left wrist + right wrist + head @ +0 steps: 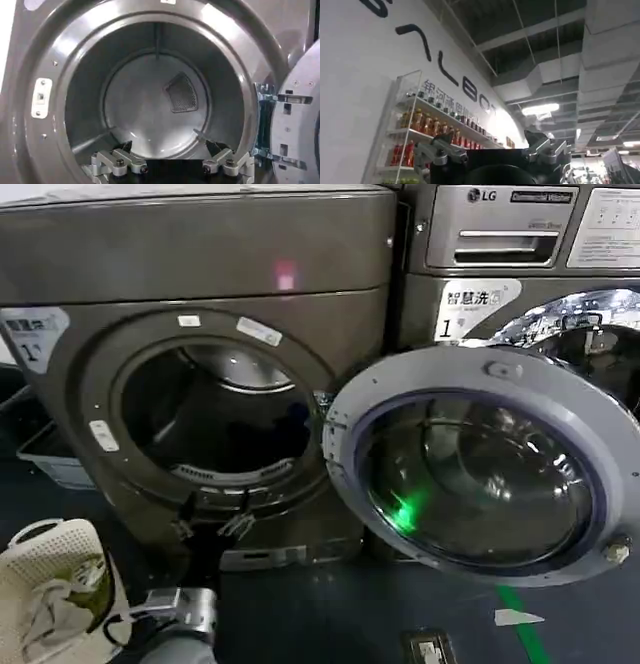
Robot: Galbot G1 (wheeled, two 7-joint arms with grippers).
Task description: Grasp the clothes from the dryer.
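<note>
Two fingers of the left gripper (172, 167) stand wide apart and empty at the dryer (200, 334) mouth, door (480, 469) swung open, clothes unseen in the drum.

Dryer (200, 354) stands at left of the head view, porthole facing the robot. Its door (480, 474) is swung fully open to the right, in front of the lower half of the LG machine (520, 264), which stands just beside the dryer on its right. Basket (55, 584) sits on the floor (330, 614) at front left, below the dryer. Left gripper (210, 524) hangs just before the porthole's lower rim.
</note>
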